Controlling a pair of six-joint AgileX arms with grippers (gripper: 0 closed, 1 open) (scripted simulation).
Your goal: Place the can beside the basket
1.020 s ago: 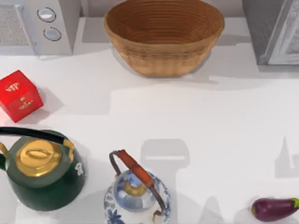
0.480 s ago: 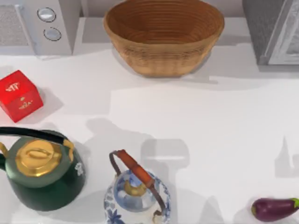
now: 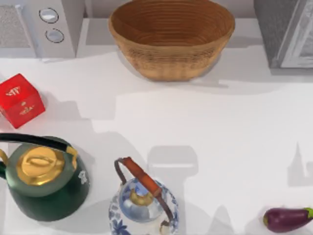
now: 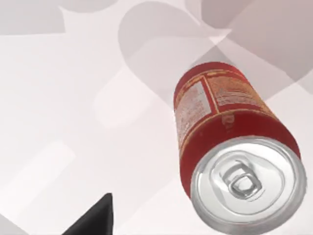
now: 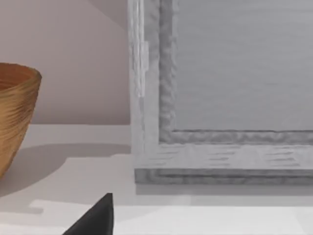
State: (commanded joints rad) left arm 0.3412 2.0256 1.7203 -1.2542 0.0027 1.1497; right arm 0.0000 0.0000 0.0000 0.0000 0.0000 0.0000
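Note:
The can (image 4: 230, 142), red with a cream-gold label and a silver top, stands upright on the white table in the left wrist view, close below the camera. A dark tip of my left gripper (image 4: 95, 218) lies beside it, apart from it. The basket (image 3: 171, 49), wide, woven and tan-brown, sits at the back middle of the table in the top view. Its rim also appears as the basket (image 5: 17, 112) in the right wrist view. A dark tip of my right gripper (image 5: 95, 218) hangs over the table there, holding nothing I can see.
A red cube box (image 3: 19, 100) sits at the left. A green kettle (image 3: 44, 181) and a blue-white kettle (image 3: 143, 205) stand at the front. An eggplant (image 3: 287, 219) lies front right. A microwave (image 3: 39, 27) and a grey appliance (image 3: 286, 32) flank the basket.
Only the arm's shadow on the table's left half has shifted, sliding back toward the red box. The objects on the table have not moved.

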